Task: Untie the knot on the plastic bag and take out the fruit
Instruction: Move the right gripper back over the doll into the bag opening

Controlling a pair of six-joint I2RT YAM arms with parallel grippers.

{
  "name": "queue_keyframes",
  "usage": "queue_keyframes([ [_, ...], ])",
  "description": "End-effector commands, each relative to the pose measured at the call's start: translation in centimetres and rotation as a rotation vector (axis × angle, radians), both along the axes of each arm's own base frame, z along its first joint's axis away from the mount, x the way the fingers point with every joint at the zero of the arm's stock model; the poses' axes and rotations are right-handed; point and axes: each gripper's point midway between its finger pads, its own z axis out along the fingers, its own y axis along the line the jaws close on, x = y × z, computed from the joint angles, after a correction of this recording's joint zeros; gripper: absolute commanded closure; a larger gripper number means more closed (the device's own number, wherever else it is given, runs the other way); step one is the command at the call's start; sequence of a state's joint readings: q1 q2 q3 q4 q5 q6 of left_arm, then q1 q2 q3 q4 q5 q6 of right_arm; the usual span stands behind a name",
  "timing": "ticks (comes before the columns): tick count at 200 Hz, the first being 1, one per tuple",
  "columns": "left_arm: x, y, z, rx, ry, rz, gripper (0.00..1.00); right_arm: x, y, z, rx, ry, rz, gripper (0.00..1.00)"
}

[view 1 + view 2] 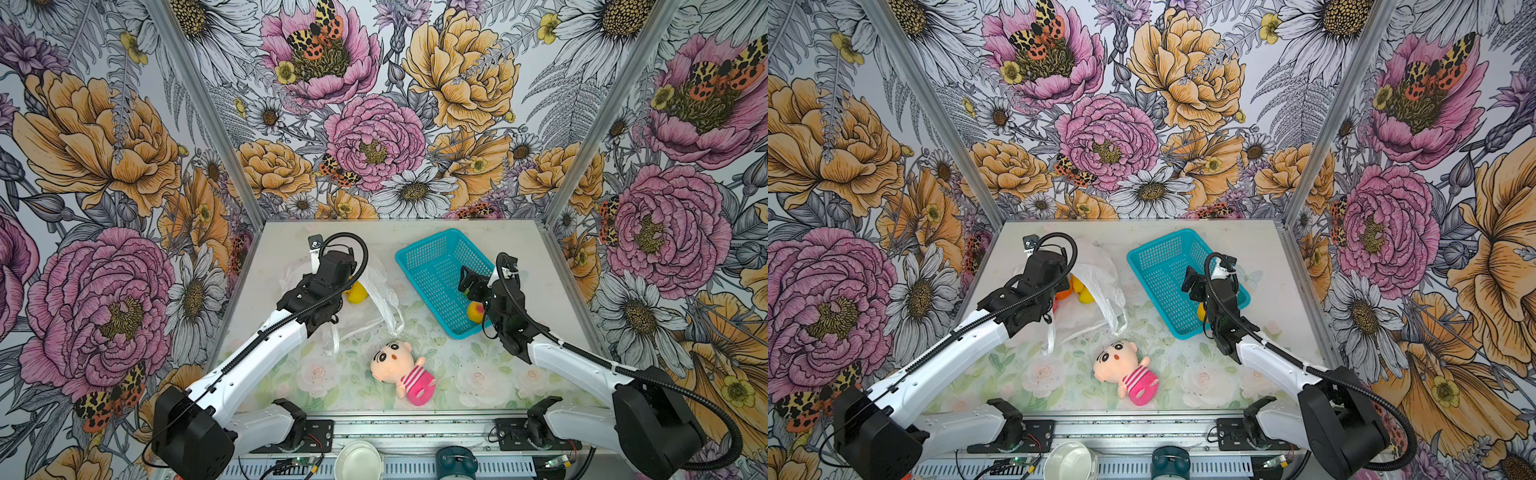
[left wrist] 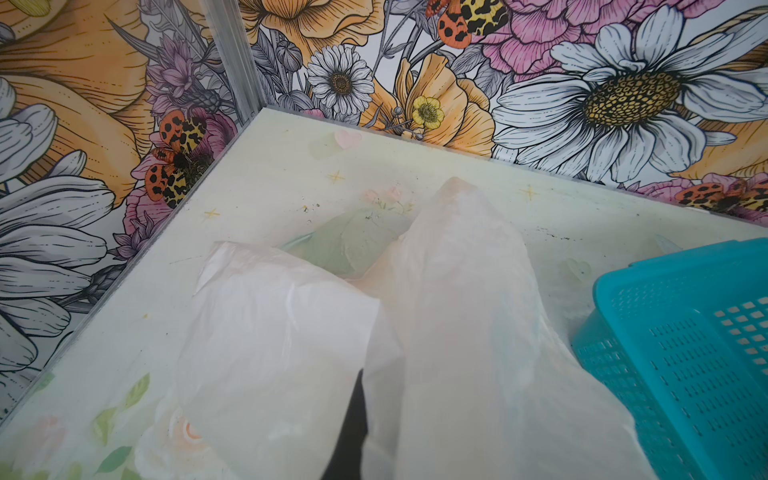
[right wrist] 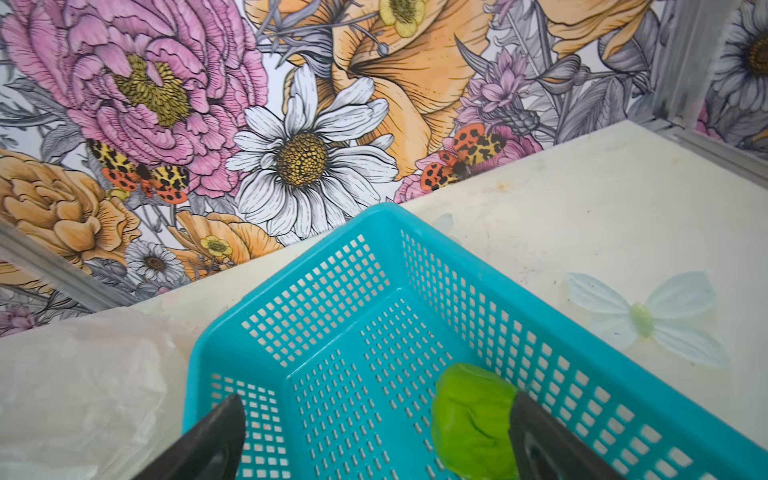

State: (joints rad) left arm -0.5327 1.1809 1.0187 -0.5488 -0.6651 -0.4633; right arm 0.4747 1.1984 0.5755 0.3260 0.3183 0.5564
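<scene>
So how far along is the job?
Done: the thin white plastic bag lies untied, handles loose; a round yellow-pink fruit sits in the teal mesh basket. In hand: the open right gripper is beside a green fruit in the basket; left gripper pinches the bag. Left: yellow and orange fruits inside the bag.

The crinkly white plastic bag [image 1: 1104, 286] lies far left, handles loose, yellow fruit [image 1: 357, 293] in its mouth; a green fruit [image 3: 471, 419] and a blushed yellow one [image 1: 475, 311] are in the teal basket [image 1: 424, 242].
</scene>
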Motion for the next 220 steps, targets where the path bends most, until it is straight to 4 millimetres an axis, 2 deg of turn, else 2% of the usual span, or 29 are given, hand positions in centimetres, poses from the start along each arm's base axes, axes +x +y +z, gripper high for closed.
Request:
queue_keyframes([
  [1, 0.2, 0.1, 0.0, -0.003, -0.003, 0.001, 1.00, 0.8, 2.4, 3.6, -0.044, 0.015, 0.041, 0.01],
  [16, 0.3, 0.0, -0.2, -0.003, 0.004, -0.003, 1.00, 1.0, 3.6, 4.4, -0.007, 0.083, 0.019, 0.01],
  [31, 0.4, 0.0, -0.3, 0.001, 0.007, -0.004, 1.00, 0.5, 4.8, 5.0, 0.087, 0.091, 0.019, 0.01],
  [53, 0.3, 0.0, -0.1, -0.003, 0.000, -0.002, 1.00, -0.7, 5.4, 6.4, 0.256, -0.026, 0.077, 0.01],
  [65, 0.3, 0.1, -0.1, -0.004, -0.002, 0.001, 1.00, -1.4, 5.3, 8.0, 0.245, -0.053, 0.109, 0.01],
  [83, 0.3, 0.0, -0.2, -0.002, 0.002, -0.002, 1.00, -3.1, 5.6, 9.8, 0.129, -0.061, 0.210, 0.01],
  [102, 0.5, -0.2, -0.4, -0.006, 0.011, -0.013, 1.00, -5.0, 5.1, 11.8, 0.114, -0.181, 0.269, 0.00],
  [118, 0.5, -0.6, -0.5, -0.018, 0.016, -0.026, 1.00, -6.3, 5.2, 12.2, 0.134, -0.236, 0.317, 0.01],
  [129, 0.6, -0.6, -0.6, -0.017, 0.017, -0.026, 1.00, -7.1, 6.4, 12.6, 0.107, -0.230, 0.405, 0.01],
  [152, 0.7, -0.3, -0.8, -0.007, 0.023, -0.012, 1.00, -7.8, 8.4, 12.0, 0.060, -0.150, 0.481, 0.01],
  [163, 0.7, -0.2, -0.9, -0.009, 0.025, -0.010, 1.00, -8.7, 9.9, 11.6, 0.044, -0.151, 0.539, 0.07],
  [182, 0.7, -0.1, -0.9, -0.010, 0.024, -0.009, 1.00, -11.6, 13.4, 11.5, -0.006, -0.189, 0.663, 0.17],
  [207, 0.6, -0.1, -0.6, -0.016, 0.017, -0.011, 1.00, -14.5, 17.0, 10.9, -0.120, -0.212, 0.714, 0.29],
  [220, 0.6, -0.1, -0.6, -0.017, 0.017, -0.013, 1.00, -15.9, 19.1, 10.3, -0.156, -0.220, 0.756, 0.32],
])
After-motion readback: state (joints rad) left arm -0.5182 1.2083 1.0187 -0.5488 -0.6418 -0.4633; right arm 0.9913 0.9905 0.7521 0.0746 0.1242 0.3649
